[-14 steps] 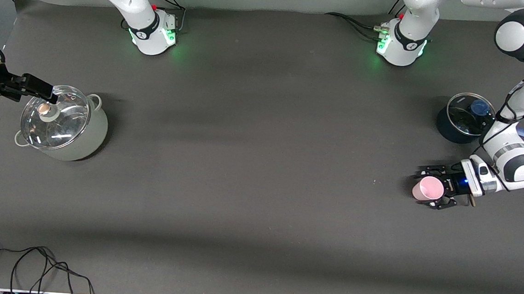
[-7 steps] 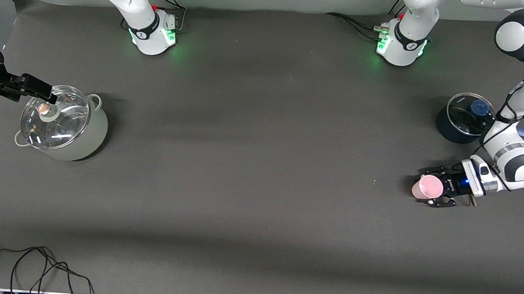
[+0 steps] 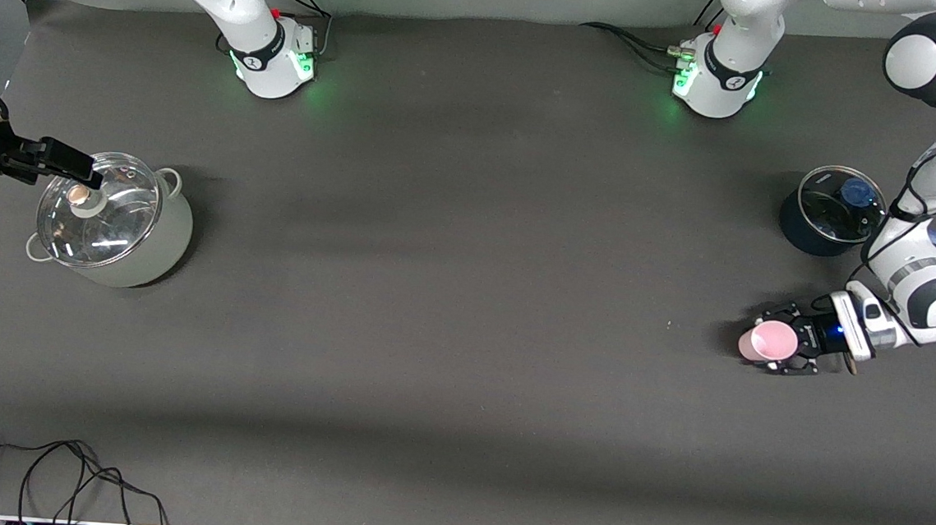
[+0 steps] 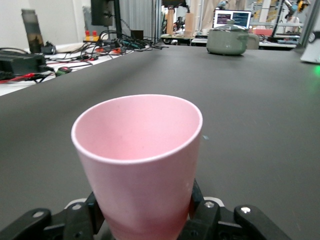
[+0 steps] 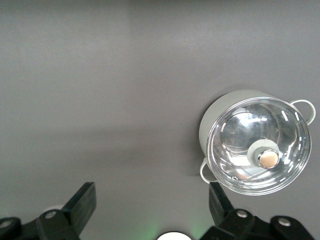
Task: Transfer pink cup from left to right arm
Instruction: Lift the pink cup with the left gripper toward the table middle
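Note:
The pink cup (image 3: 765,343) is small, pale and tapered, and stands upright on the dark table near the left arm's end. My left gripper (image 3: 772,342) has its black linkage fingers (image 3: 790,369) closed on the cup's sides. In the left wrist view the cup (image 4: 137,160) fills the middle, held low down between the fingers (image 4: 207,215). My right gripper (image 3: 79,165) hovers open and empty over the rim of the green pot (image 3: 112,221) at the right arm's end. In the right wrist view its fingers (image 5: 82,200) stand wide apart.
The pale-green pot has a glass lid (image 5: 257,145) and also shows in the left wrist view (image 4: 227,42). A dark blue pot (image 3: 830,210) with a glass lid sits close to the left arm, farther from the front camera than the cup. A black cable (image 3: 50,472) lies at the table's near edge.
My left gripper's fingers have closed from wide apart onto the pink cup, and cup and wrist have shifted slightly. The right gripper has barely moved.

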You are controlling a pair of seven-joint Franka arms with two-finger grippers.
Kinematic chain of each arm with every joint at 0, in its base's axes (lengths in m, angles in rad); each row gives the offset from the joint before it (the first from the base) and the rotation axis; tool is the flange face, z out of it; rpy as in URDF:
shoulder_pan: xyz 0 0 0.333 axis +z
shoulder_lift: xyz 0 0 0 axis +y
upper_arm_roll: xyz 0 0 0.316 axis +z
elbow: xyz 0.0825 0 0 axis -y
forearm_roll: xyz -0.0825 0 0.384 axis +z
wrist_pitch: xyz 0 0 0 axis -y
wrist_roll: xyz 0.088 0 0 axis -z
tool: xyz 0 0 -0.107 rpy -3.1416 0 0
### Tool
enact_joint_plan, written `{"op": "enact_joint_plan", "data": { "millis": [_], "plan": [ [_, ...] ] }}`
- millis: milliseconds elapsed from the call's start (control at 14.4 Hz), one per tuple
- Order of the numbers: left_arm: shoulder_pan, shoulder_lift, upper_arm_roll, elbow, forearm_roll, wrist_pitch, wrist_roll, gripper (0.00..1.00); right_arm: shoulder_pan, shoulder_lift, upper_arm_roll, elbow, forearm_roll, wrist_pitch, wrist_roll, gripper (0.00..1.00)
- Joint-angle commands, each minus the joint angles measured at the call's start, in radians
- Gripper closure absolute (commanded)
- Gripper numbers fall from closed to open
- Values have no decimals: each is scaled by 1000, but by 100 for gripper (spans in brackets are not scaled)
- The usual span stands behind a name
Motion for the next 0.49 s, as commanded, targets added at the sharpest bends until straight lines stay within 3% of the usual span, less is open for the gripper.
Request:
{"op": "enact_joint_plan", "data": {
  "millis": [0, 417],
  "plan": [
    [-90, -121, 13, -31, -12, 53, -195, 59, -8, 29, 0, 37, 17, -13, -18, 0],
    [-295, -301, 10, -141, -142, 168, -392, 60, -6, 29, 0, 34, 15, -13, -23, 0]
  ]
}}
